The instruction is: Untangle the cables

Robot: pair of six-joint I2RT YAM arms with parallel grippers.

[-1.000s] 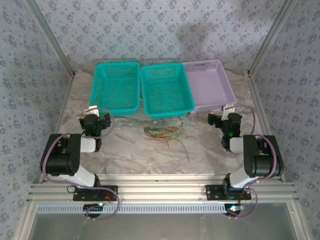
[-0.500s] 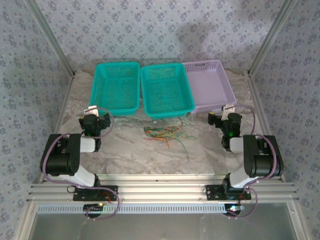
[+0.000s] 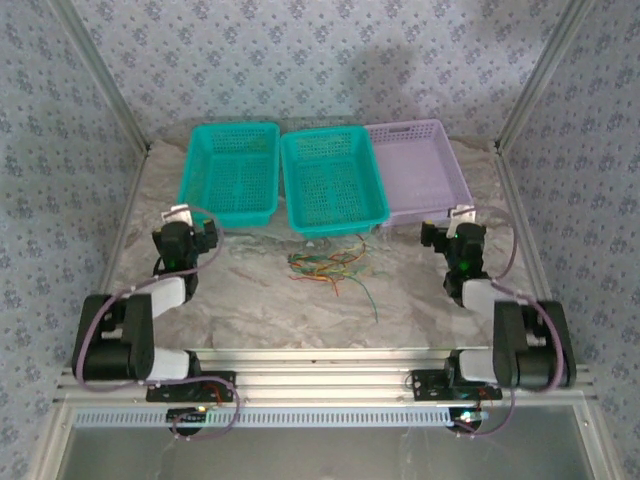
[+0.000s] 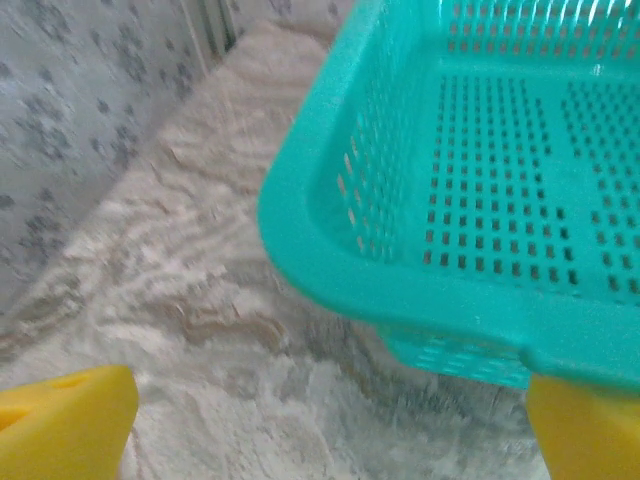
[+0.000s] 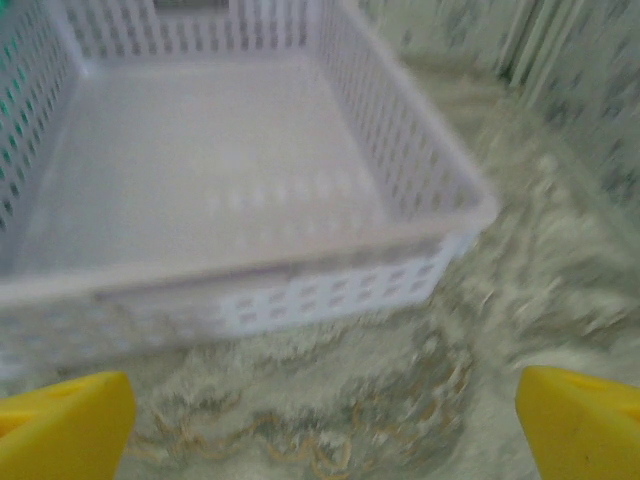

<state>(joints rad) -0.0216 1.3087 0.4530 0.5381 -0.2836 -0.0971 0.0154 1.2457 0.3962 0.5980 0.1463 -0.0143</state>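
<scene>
Finds the cables point(image 3: 325, 268) in a loose red, green and yellow-orange tangle on the table point(image 3: 250, 290), just in front of the middle basket point(image 3: 335, 225), with one green strand trailing away from it toward the arm bases. Puts the left gripper point(image 3: 182, 218) well left of the middle basket, at the near corner of the left basket point(image 3: 232, 215), and the right gripper point(image 3: 460, 218) well right of it, at the near corner of the lilac tray point(image 3: 425, 210). Sets both well apart from the tangle.

Shows yellow pads point(image 4: 60, 420) spread wide at the bottom corners of each wrist view, nothing between them: both grippers agape.

Rests everything on grey-white marbled stone, with floral-patterned walls point(image 3: 300, 60) behind and to either side of the middle basket, and aluminium rails point(image 3: 320, 385) on its near side under the arm bases.

Lines up teal, teal and lilac side by side, the outer two touching the middle basket. Reveals bare floors in all three.
</scene>
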